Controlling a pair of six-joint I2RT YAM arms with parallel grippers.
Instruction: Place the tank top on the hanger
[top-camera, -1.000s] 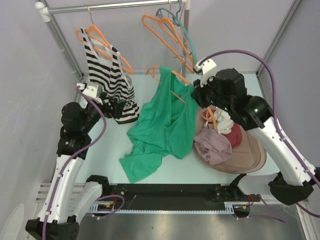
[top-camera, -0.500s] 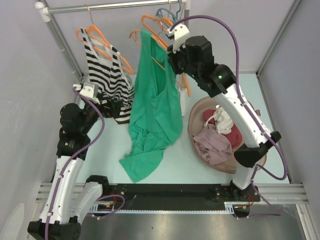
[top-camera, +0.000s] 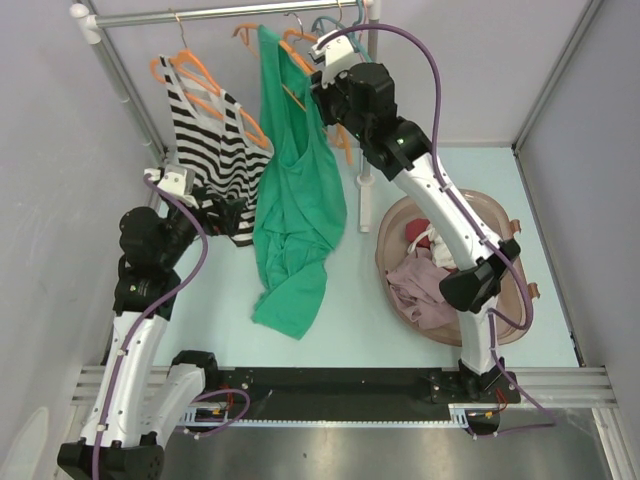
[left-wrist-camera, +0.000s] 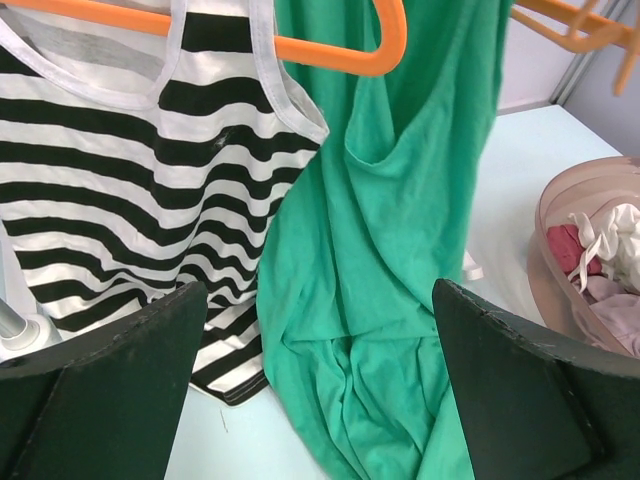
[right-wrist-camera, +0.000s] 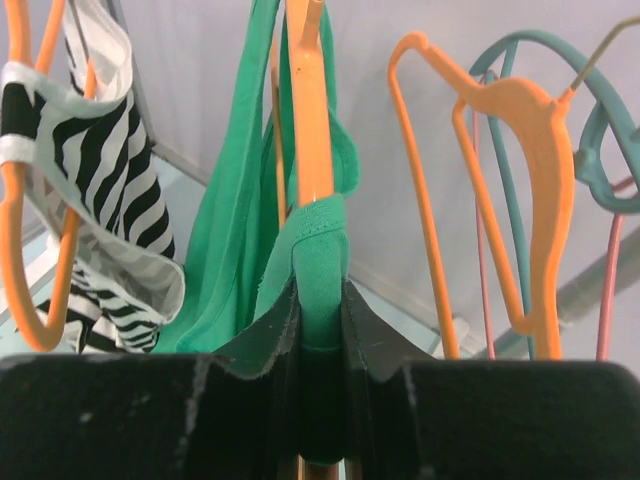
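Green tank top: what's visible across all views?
The tank top is plain green, thin soft fabric, sleeveless, with narrow straps and a scooped neckline. It hangs long and creased from up near the rail, its lower end bunched and apparently trailing onto the table. One strap is looped over an orange hanger, and the right gripper is shut on that strap and the hanger together. It hangs close beside the striped top; contact between them is unclear.

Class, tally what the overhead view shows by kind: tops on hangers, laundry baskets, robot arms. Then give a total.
Tops on hangers: 2 (striped top, green tank top)
Laundry baskets: 1 (basket)
Robot arms: 2 (left arm, right arm)
Total: 5
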